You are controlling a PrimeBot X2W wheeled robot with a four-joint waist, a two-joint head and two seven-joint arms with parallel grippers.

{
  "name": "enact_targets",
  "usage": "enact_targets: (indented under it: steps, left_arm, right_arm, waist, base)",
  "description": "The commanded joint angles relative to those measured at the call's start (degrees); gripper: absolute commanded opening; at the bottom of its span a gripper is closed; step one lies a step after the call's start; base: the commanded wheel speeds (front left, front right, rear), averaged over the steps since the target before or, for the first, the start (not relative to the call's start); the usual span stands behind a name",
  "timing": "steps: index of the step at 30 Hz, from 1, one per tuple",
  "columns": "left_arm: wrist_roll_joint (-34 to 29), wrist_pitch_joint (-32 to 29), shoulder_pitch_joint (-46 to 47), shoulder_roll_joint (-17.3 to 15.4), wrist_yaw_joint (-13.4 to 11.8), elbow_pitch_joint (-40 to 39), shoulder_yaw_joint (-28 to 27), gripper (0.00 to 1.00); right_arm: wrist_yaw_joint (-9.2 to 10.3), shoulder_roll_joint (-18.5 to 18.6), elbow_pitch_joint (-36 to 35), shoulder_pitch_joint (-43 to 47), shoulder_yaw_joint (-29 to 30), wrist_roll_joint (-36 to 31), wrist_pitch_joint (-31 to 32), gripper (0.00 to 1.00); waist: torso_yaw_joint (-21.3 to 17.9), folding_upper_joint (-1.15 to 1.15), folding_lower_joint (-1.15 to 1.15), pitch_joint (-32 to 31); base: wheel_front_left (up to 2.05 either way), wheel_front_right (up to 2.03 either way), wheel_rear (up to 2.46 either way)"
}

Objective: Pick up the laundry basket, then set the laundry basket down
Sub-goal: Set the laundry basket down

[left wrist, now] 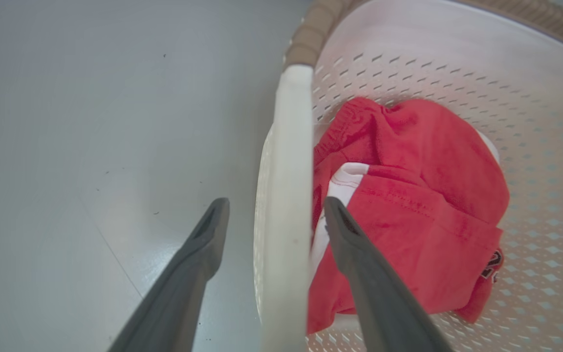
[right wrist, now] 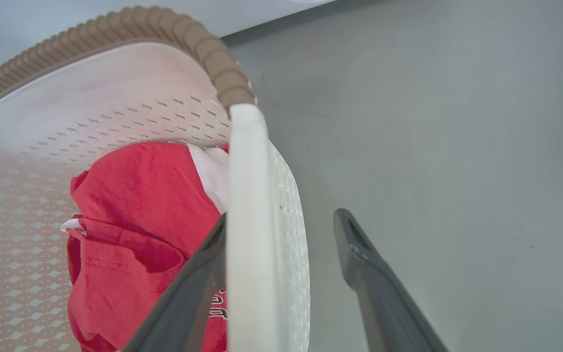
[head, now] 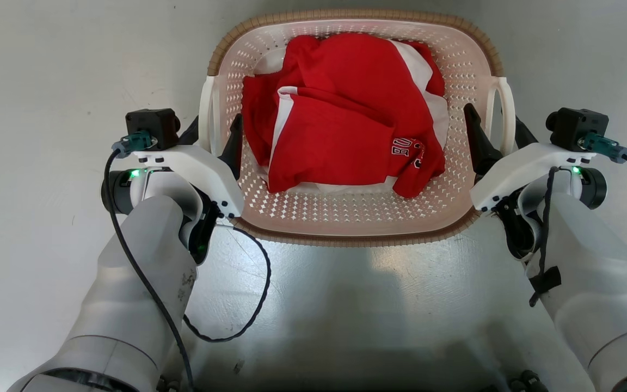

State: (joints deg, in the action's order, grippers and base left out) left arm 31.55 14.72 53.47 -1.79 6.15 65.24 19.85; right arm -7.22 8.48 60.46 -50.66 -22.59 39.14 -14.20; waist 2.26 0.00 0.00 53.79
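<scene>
The laundry basket point(head: 352, 237), cream and perforated with a brown woven-look rim, lies straight ahead over the grey floor and holds a crumpled red and white garment point(head: 346, 120). My left gripper point(head: 214, 121) is open and straddles the basket's white left loop handle point(head: 204, 109), one finger inside the basket and one outside. In the left wrist view the handle point(left wrist: 289, 146) runs up between the fingers of the left gripper point(left wrist: 275, 200). My right gripper point(head: 492, 114) is open around the right handle point(head: 508, 103). In the right wrist view the inner finger point(right wrist: 198, 274) lies against the handle point(right wrist: 247, 171) and the outer finger stands apart.
Shiny grey floor point(head: 47, 81) surrounds the basket on all sides. A black cable point(head: 259, 294) loops from my left wrist down over the floor in front of the basket. A pale upright surface point(right wrist: 91, 14) rises beyond the basket's far rim.
</scene>
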Motion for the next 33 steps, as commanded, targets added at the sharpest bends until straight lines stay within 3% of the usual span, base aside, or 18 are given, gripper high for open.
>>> enact_targets:
  steps: [1, 17, 33]
  left_arm:
    - [-0.67, 0.28, -1.0, -1.34, 0.39, 0.15, -1.48, 1.0]
    - [-4.57, 0.28, -3.2, -2.04, 0.89, -1.69, -4.46, 1.0]
    - [-10.15, 0.28, -12.71, -3.21, 1.14, -11.47, -12.24, 1.0]
  right_arm:
    - [-0.26, -1.16, 0.19, 2.62, -0.75, -0.8, -0.8, 1.0]
    - [-0.26, -1.98, -0.21, 3.65, -0.14, -0.55, -0.8, 1.0]
    - [-0.26, -1.79, -8.14, 10.84, 0.75, -1.92, -0.8, 1.0]
  waist:
    - [0.03, 0.0, 0.0, -0.22]
    - [-1.23, 0.0, 0.0, -5.62]
    - [-3.35, 0.0, 0.0, -21.49]
  base:
    - [0.0, 0.0, 0.0]
    - [0.0, 0.0, 0.0]
    - [0.0, 0.0, 0.0]
